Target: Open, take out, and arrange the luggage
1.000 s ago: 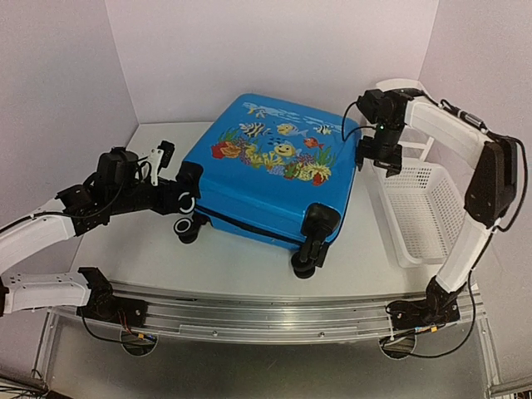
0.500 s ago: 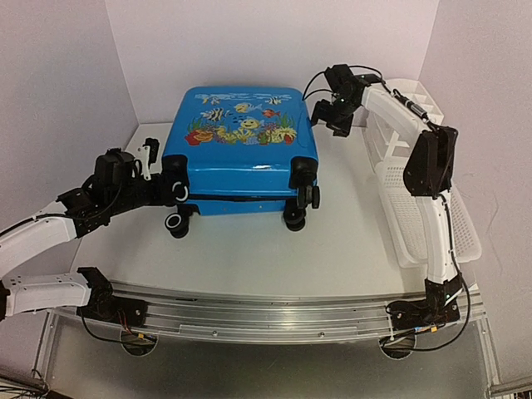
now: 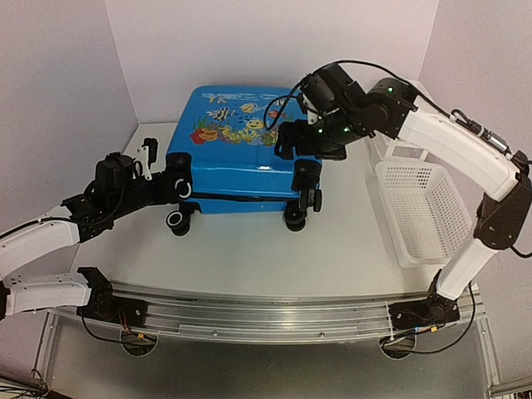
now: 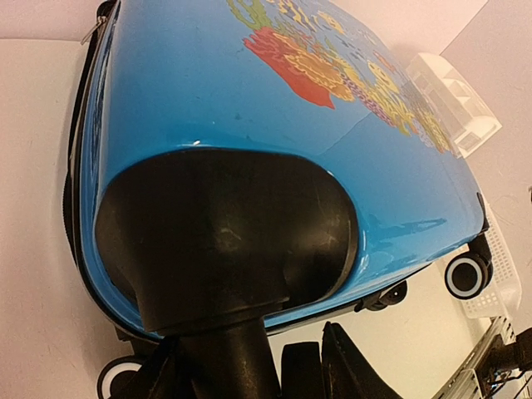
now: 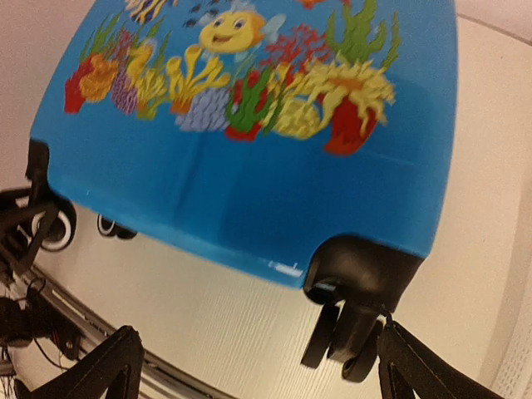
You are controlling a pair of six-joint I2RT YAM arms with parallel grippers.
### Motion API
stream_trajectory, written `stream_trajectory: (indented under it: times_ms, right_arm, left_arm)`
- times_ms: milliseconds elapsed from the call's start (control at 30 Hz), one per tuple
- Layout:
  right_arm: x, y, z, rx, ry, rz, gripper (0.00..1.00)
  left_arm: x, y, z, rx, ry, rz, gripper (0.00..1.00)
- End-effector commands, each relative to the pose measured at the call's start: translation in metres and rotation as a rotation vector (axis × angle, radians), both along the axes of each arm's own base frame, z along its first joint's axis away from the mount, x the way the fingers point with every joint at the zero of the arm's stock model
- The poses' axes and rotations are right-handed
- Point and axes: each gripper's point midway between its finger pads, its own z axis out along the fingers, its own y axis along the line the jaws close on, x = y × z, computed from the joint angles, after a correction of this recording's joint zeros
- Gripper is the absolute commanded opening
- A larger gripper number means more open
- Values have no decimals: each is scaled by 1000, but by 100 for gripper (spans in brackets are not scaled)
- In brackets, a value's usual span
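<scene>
Fingers (image 5: 116, 366) of the right gripper (image 5: 259, 337) stand spread wide with nothing between them, poised above the near right corner of the luggage (image 3: 241, 158). The bright blue hard-shell suitcase lies flat, its fish-and-coral lid facing up. Across the case, the left gripper (image 3: 176, 188) is closed partway on the black wheel mount (image 4: 224, 241) at the near left corner, which fills the left wrist view. The luggage sits toward the back of the table (image 3: 249, 258), slightly left of centre and close to the rear wall (image 3: 249, 41). Its black zip band (image 3: 241, 199) runs unbroken along the side facing the arms, the lid closed. The wheels (image 3: 303, 199) point toward the near edge, the lowest of them resting on the tabletop. That tabletop is a pale off-white, matt and faintly ribbed where the right wrist camera looks down on it. Plain pale walls close the table in at the back and on both sides, forming a shallow booth. A white slatted basket (image 3: 416, 170) stands to the right of the suitcase, apart from it and near the right wall. A white divided tray (image 4: 453, 104) shows beyond the case's far corner. A brushed metal rail (image 3: 266, 320) along the near edge carries both arm bases, with thin cables trailing beneath it.
</scene>
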Motion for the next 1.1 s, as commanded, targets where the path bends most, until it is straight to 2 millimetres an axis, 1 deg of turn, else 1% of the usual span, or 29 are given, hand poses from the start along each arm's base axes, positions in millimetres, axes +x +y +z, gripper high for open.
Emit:
stream_trajectory:
  times_ms: [0,133,233,300,333,433,467,533,600,700,733,767,833,867,933,967,1067]
  right_arm:
    - [-32,-11,-54,-84,140,-93,92]
    - [-46,-24,-80,-124,193,-184,92]
    - [-49,-22,-101,-165,231,-187,93]
    - [-43,-18,-109,-194,216,-172,94]
    - [-36,-17,-112,-196,206,-175,94]
    - [-17,-11,-121,-135,212,-177,89]
    - [-13,-10,-126,-116,224,-179,86]
    - [-6,-9,-132,-104,227,-174,77]
    - [-1,-4,-132,-106,220,-150,65]
    - [2,4,-133,-106,221,-119,51]
    - [2,5,-134,-107,225,-114,43]
    - [2,6,-134,-107,228,-112,31]
    - [4,4,-132,-111,217,-111,8]
    - [6,2,-127,-114,203,-112,2]
    - [14,-3,-111,-119,154,-113,0]
    - [18,-6,-98,-121,120,-112,0]
    - [32,-10,-53,-120,-5,-89,0]
  left_arm:
    - [-26,-47,46,-69,-213,-292,0]
    - [-27,-46,47,-68,-216,-291,0]
    - [-27,-46,46,-66,-213,-293,0]
    - [-28,-46,45,-64,-211,-295,0]
    - [-28,-46,45,-62,-211,-297,0]
    - [-29,-46,47,-51,-221,-307,0]
    - [-30,-46,47,-45,-226,-311,0]
    - [-31,-44,49,-30,-236,-315,0]
    - [-32,-43,49,-16,-239,-314,0]
    - [-33,-42,50,-8,-244,-321,0]
    - [-34,-43,51,-8,-249,-332,0]
    - [-36,-44,53,-8,-257,-344,0]
    - [-39,-47,59,-7,-276,-375,0]
    - [-41,-48,62,-1,-289,-392,0]
    - [-47,-50,67,27,-322,-439,3]
    - [-51,-50,68,47,-330,-463,9]
    - [-62,-50,78,89,-368,-531,35]
